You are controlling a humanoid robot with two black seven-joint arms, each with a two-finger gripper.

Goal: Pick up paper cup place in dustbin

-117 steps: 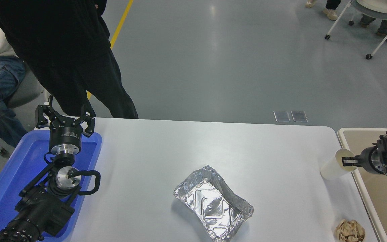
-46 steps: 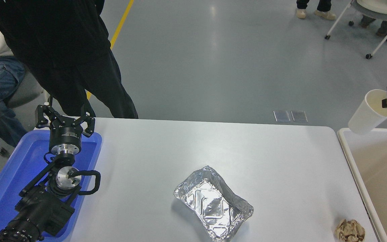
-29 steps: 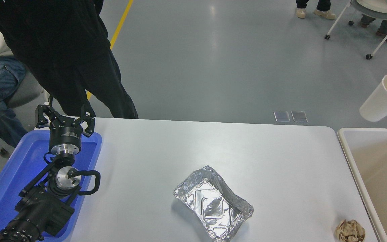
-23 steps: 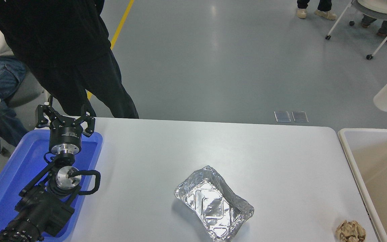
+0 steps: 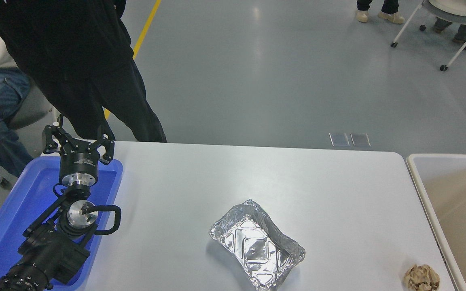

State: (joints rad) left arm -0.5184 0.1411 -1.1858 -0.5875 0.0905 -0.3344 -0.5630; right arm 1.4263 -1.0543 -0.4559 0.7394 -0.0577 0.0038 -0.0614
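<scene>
The paper cup is out of view now, and so are my right arm and its gripper. The dustbin (image 5: 419, 178), a large beige bin with a thick cream rim, stands against the table's right edge, and the part of its inside that I can see shows nothing in it. My left gripper (image 5: 78, 142) is parked at the lower left over the blue tray, its fingers spread open and holding nothing.
A crinkled silver foil tray (image 5: 257, 244) lies on the white table (image 5: 233, 178) at front centre. A crumpled brown paper ball (image 5: 421, 278) sits at the front right corner. A blue tray (image 5: 10, 218) lies under the left arm. A person in black (image 5: 75, 60) stands at the far left.
The right gripper carried the cup up and to the right, from beside the bin's rim to above it, then out past the picture's right edge. The left arm has not moved.
</scene>
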